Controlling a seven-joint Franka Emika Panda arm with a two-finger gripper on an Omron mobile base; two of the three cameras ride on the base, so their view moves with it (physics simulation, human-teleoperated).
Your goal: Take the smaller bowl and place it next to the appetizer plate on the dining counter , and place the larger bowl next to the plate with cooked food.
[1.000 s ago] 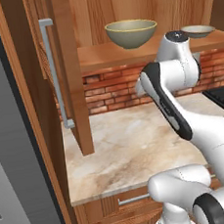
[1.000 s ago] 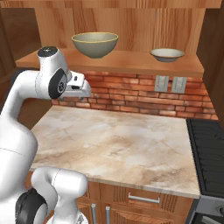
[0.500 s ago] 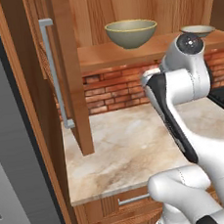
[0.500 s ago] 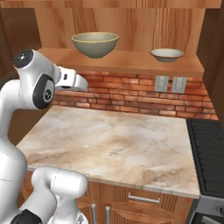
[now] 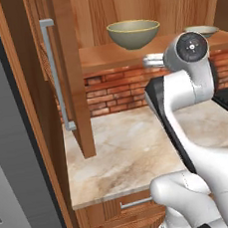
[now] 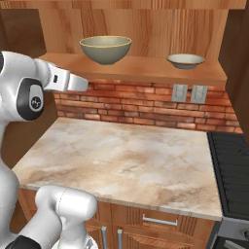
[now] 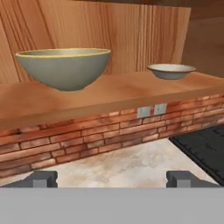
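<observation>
- We take the wooden shelf (image 6: 146,73) as our landmark; it runs above the brick backsplash (image 6: 146,104) and the marbled countertop (image 6: 126,160).
- On the shelf stand the 2 bowls of the task. The larger bowl (image 6: 105,49) sits toward the left end of the shelf, upright, with its yellowish rim up.
- The smaller bowl (image 6: 185,61) rests on the same shelf toward its right end, well apart from the larger one, also upright.
- In the hand view we see the same order: the larger bowl (image 7: 64,67) at the left of the shelf and the smaller bowl (image 7: 171,71) at the right.
- The gripper (image 7: 113,178) is below the front edge of the shelf and in front of it. Its 2 fingertips (image 7: 40,178) stand far apart, so the jaws are spread wide, and there is nothing between them. It touches no bowl.
- From the right base view, the hand (image 6: 65,81) points along the shelf front, under the left end, just below and left of the larger bowl.
- We judge that the step in hand is the approach to the first pickup; no bowl is taken yet, so the task is at its beginning.
- The task names the smaller bowl first. For this, the next move calls for raising the hand to shelf height and bringing it toward the right end, so that 1 finger can go over the rim of that shallow bowl.
- The appetizer plate and the dining counter we cannot place from here.
</observation>
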